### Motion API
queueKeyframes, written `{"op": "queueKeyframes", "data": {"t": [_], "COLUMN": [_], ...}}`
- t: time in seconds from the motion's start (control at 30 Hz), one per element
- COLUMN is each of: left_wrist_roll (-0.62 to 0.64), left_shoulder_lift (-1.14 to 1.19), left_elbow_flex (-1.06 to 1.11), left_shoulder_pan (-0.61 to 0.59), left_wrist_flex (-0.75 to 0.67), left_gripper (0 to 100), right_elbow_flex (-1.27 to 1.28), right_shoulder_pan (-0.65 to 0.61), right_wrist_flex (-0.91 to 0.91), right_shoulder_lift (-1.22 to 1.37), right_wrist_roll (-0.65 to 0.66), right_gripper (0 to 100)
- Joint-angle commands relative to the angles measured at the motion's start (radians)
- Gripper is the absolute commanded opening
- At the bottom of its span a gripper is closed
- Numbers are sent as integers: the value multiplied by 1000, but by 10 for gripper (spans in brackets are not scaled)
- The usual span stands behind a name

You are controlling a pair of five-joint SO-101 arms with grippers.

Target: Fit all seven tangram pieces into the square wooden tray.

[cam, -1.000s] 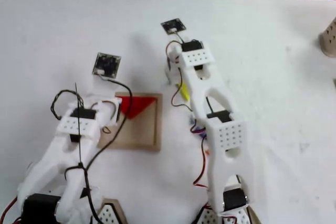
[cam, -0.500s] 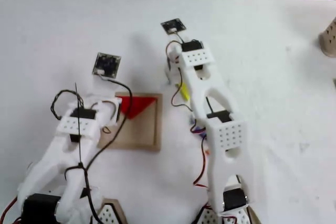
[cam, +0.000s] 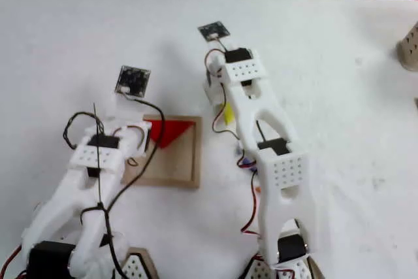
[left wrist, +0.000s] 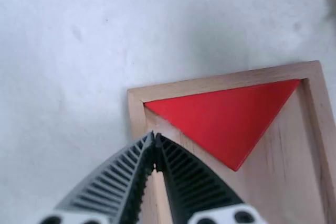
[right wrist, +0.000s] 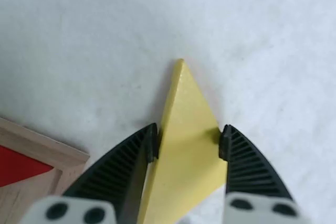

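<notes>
Right pincer (right wrist: 188, 141) shifted slightly beside tray (left wrist: 210, 82), pinching yellow triangle (right wrist: 184, 174). Left pincer (left wrist: 155, 146) pressed together over tray corner. Red triangle (left wrist: 226, 116) seated, so roughly 1 of 7 done.

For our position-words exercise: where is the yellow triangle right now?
The yellow triangle is clamped between the right gripper's fingers, over the white table, just right of the wooden tray in the high view.
</notes>
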Motion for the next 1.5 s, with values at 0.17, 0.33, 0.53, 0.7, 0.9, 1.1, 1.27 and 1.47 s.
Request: {"op": "queueKeyframes", "data": {"t": [0.17, 0.33, 0.53, 0.7, 0.9, 1.1, 1.27, 1.47], "left_wrist_roll": [-12, -12, -12, -12, -12, -12, -12, -12], "left_shoulder_lift": [-28, -28, -28, -28, -31, -31, -31, -31], "left_elbow_flex": [-6, -6, -6, -6, -5, -3, -3, -3], "left_shoulder_pan": [12, 12, 12, 12, 12, 12, 12, 12], "left_wrist_flex": [-20, -20, -20, -20, -20, -20, -20, -20], "left_gripper": [27, 27, 27, 27, 27, 27, 27, 27], "right_elbow_flex": [-20, -20, -17, -11, -31, -49, -52, -52], "right_shoulder_pan": [-8, -13, -8, -1, -1, 2, 22, 22], "right_wrist_flex": [31, 39, 85, 97, 99, 111, 111, 111], "right_shoulder_lift": [-61, -67, -56, -41, 15, 22, 22, 22], "right_wrist_roll": [0, 0, 5, 9, 9, 2, 0, 0], "right_gripper": [155, 203, 286, 228, 140, 134, 134, 132]}}
